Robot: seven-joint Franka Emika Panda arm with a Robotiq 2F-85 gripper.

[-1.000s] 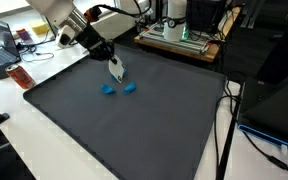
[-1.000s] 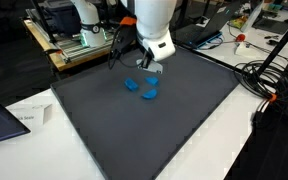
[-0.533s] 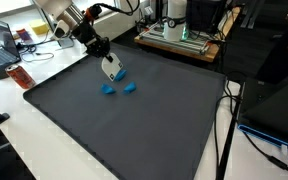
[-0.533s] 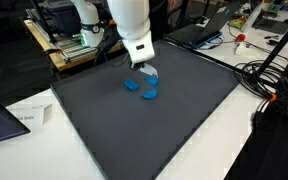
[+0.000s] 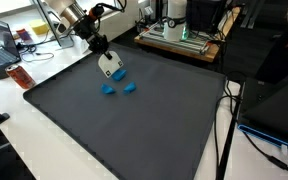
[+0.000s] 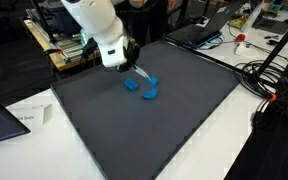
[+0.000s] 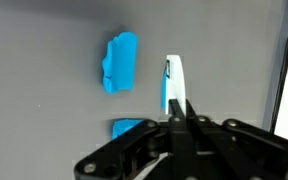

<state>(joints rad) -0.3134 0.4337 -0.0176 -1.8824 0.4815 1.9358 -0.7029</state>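
On the dark counter (image 5: 134,130), a rough-edged, bright blue lump (image 7: 121,63), with two more blue pieces (image 7: 131,127) near it. Just beside them, the pincer (image 7: 171,75), pressed together.

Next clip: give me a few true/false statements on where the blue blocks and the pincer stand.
1. Three blue blocks lie on the dark mat. True.
2. The pincer grips a blue block. False: it looks shut on a thin white piece, and all three blocks lie free.
3. The blocks touch each other. False: a strip of mat shows between them.
4. Cables run beside the mat. True.
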